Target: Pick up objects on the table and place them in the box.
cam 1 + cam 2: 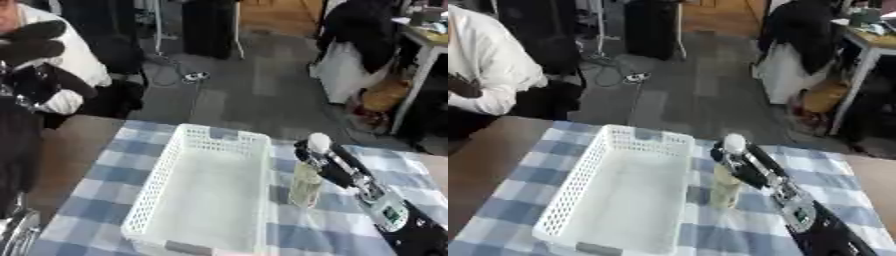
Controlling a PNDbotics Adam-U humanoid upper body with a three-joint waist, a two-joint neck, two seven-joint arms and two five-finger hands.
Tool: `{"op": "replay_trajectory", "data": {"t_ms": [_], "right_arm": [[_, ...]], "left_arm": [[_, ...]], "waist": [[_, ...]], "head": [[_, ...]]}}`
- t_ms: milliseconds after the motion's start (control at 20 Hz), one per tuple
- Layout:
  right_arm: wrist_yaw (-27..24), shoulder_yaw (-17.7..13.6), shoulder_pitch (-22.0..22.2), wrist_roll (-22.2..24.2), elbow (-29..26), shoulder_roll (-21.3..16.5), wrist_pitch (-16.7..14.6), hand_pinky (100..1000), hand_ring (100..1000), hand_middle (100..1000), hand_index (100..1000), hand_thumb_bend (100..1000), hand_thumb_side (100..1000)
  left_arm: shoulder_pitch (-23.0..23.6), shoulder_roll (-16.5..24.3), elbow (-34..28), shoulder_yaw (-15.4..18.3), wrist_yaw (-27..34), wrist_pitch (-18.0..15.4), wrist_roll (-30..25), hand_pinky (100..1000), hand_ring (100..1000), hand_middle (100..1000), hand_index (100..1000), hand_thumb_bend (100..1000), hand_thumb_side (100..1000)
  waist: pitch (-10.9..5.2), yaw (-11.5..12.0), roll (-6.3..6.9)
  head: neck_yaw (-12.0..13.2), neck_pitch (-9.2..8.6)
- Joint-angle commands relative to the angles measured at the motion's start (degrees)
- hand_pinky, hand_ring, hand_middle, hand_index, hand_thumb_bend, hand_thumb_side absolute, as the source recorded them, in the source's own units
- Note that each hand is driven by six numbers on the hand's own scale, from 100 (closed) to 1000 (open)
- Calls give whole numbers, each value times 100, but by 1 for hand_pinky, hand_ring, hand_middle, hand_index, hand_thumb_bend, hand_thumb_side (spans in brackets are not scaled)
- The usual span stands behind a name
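We see a white basket (199, 195) with holes in its walls in the lower middle of the frame, on a table with a blue and white check cloth (114, 165). Nothing lies inside the basket that we can see. Just to the right of it stands a bottle (306, 182) with a pale yellow body and a white cap, upright and close to the basket's right wall. We cannot tell if its bottom sits on the cloth or hangs just above it. The right arm comes in from the lower right corner and runs up toward the bottle. The right hand (325, 161) is black and sits at the top half of the bottle, with its fingers curled round it just under the cap. The picture is soft here, so it may be that only some fingers touch the bottle. At the left edge of the left eye view we see dark and silver parts of the left arm (22, 150), and a dark shape in the upper left corner may be the left hand, but we cannot tell how its fingers are set. Bare brown table (74, 137) shows left of the cloth.
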Motion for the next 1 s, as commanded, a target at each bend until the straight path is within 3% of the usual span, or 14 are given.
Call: {"op": "replay_trajectory", "data": {"t_ms": [50, 300, 500, 650, 800, 1000], "right_arm": [[-130, -108, -46, -498, -133, -164, -9, 100, 100, 100, 267, 100, 898], [-50, -37, 78, -865, -220, -215, -416, 100, 100, 100, 150, 100, 877], [-22, -8, 141, -1104, -355, -244, -809, 100, 100, 100, 138, 100, 836], [-279, 76, 99, -1000, -481, -294, -958, 100, 100, 100, 135, 100, 800], [-894, 241, -16, -630, -863, -460, -879, 100, 100, 100, 135, 100, 783], [-1884, 428, -128, -144, -1503, -722, -370, 100, 100, 100, 133, 100, 779]], "left_arm": [[-110, 38, -102, -11, 33, -16, -23, 518, 464, 804, 754, 266, 973], [-107, 53, -99, -10, 33, -13, -26, 517, 462, 801, 753, 266, 973], [-96, 72, -97, 2, 25, -12, -23, 517, 461, 800, 753, 266, 973], [-69, 95, -86, 18, 12, -8, -11, 517, 461, 800, 753, 266, 973], [-16, 139, -66, 51, -14, -1, 16, 518, 461, 800, 753, 265, 973], [45, 190, -43, 90, -47, 2, 67, 519, 463, 800, 753, 263, 973]], "waist": [[-66, 1, 23], [-54, -21, 32], [-50, -55, 49], [-65, -102, 58], [-118, -188, 64], [-195, -283, 69]], "head": [[43, -56], [64, -42], [81, -19], [84, 21], [99, 108], [88, 267]]}}
